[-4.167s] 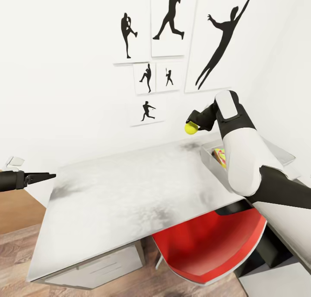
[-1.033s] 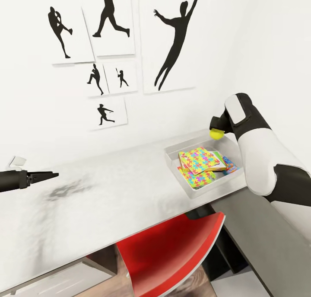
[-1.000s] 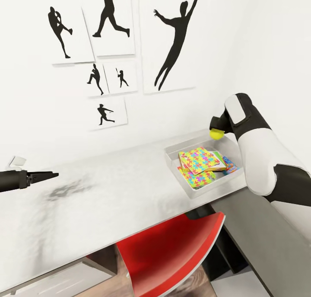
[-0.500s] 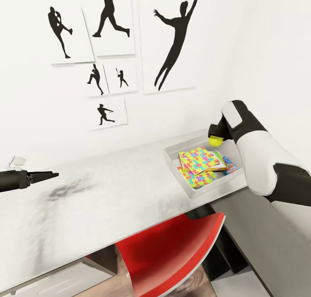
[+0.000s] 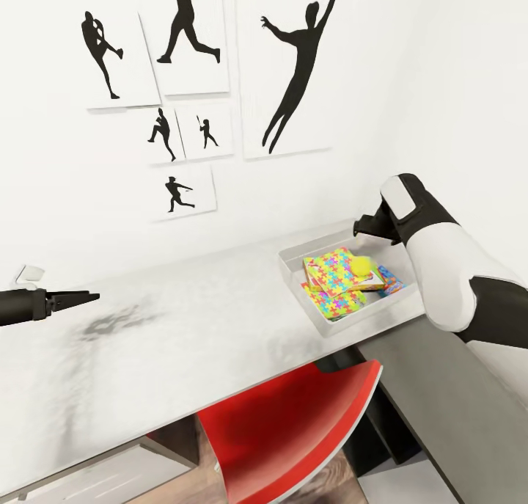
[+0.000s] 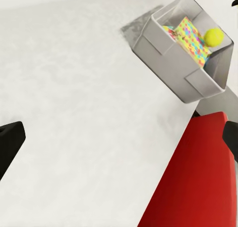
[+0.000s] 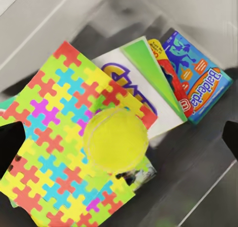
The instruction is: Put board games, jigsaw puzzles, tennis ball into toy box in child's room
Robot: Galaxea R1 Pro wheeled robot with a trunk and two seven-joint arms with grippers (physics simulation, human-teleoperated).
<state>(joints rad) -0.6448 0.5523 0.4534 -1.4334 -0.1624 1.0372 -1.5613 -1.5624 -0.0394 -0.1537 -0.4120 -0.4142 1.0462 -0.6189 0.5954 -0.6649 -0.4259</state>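
The light-grey toy box [image 5: 293, 254] stands at the right end of the table [image 5: 183, 328]. In it lie two jigsaw puzzles [image 5: 336, 273] [image 7: 49, 138], one under the other, and beside them the board games: a blue box [image 7: 201, 83], a red one and a white-and-green one [image 7: 124, 81]. The tennis ball [image 5: 361, 264] [image 7: 115, 140] [image 6: 214, 36] rests on the top puzzle. My right gripper [image 5: 361, 227] hovers open just above the box, holding nothing. My left gripper [image 5: 82, 297] hangs open over the table's left part. The bed is out of view.
A red chair [image 5: 293, 423] is tucked under the table's front edge. A lower dark-grey desk section [image 5: 440, 386] runs along the right. Black silhouette pictures [image 5: 293, 71] hang on the white wall behind.
My right gripper has opened and the tennis ball has dropped from it onto the top puzzle in the toy box. The left arm has not moved. The camera had turned right before that.
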